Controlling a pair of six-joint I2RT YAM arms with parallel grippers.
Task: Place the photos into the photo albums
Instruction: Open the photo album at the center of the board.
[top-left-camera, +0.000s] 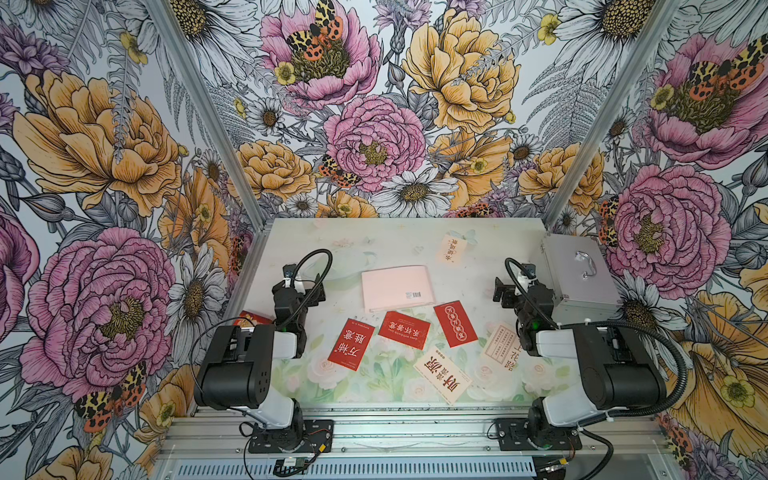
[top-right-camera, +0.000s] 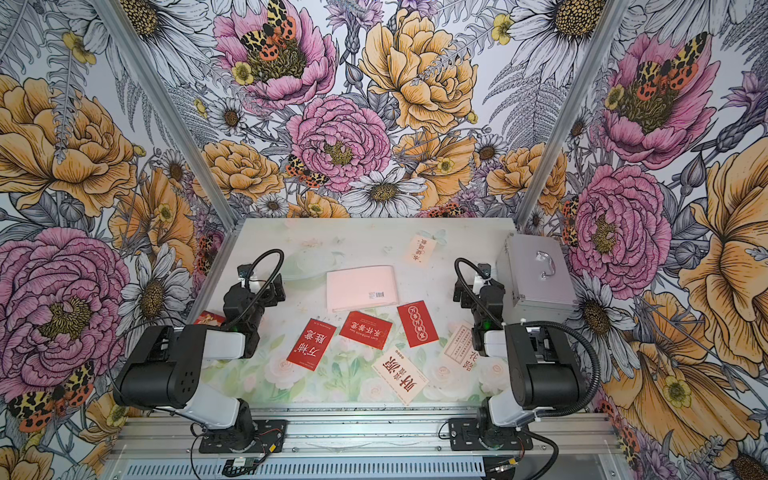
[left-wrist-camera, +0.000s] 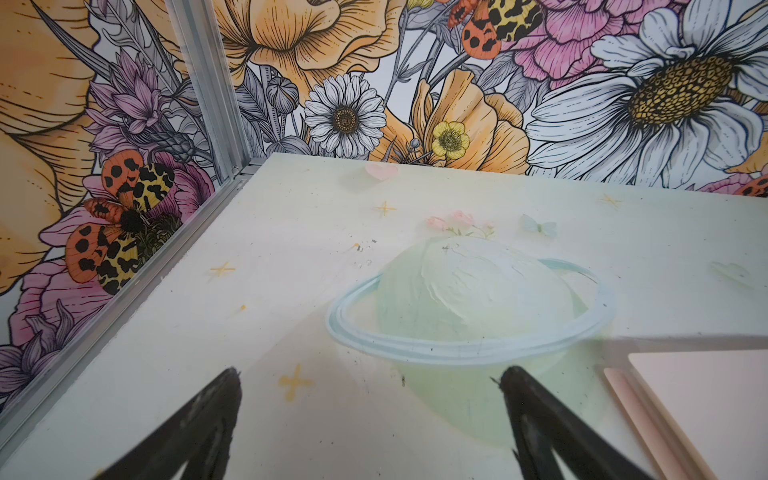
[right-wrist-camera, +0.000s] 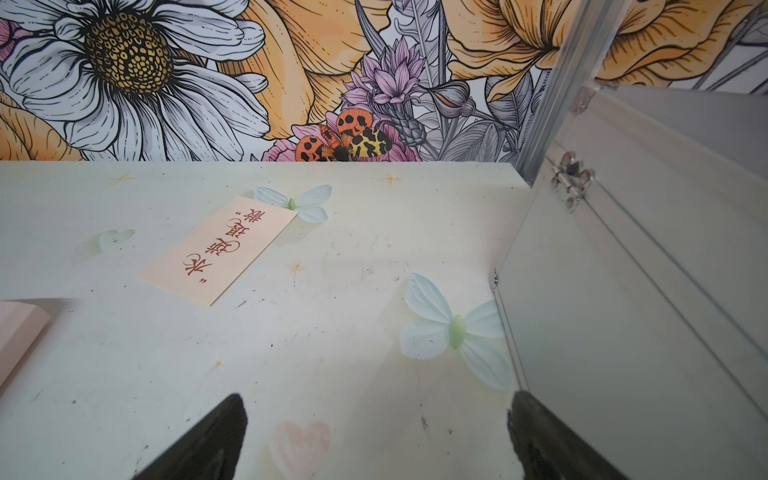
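Observation:
The pale-pink photo album (top-left-camera: 397, 286) (top-right-camera: 361, 286) lies shut in the middle of the table, its barcode showing. Just in front of it lie three red photos (top-left-camera: 351, 344) (top-left-camera: 404, 330) (top-left-camera: 455, 323). Two cream photos (top-left-camera: 442, 374) (top-left-camera: 500, 343) sit nearer the front, and a third cream photo (top-left-camera: 451, 248) (right-wrist-camera: 220, 249) lies behind the album. My left gripper (left-wrist-camera: 370, 374) (top-left-camera: 309, 291) hovers open and empty left of the album (left-wrist-camera: 706, 399). On the album's other side my right gripper (right-wrist-camera: 378, 397) (top-left-camera: 503, 295) hangs open and empty, beside the silver case.
A silver metal case (top-left-camera: 579, 278) (right-wrist-camera: 644, 291) with a handle stands at the right edge, close to my right fingertip. At the left edge a red carton (top-left-camera: 251, 318) lies partly hidden behind the left arm. Flower-printed walls close in the table on three sides.

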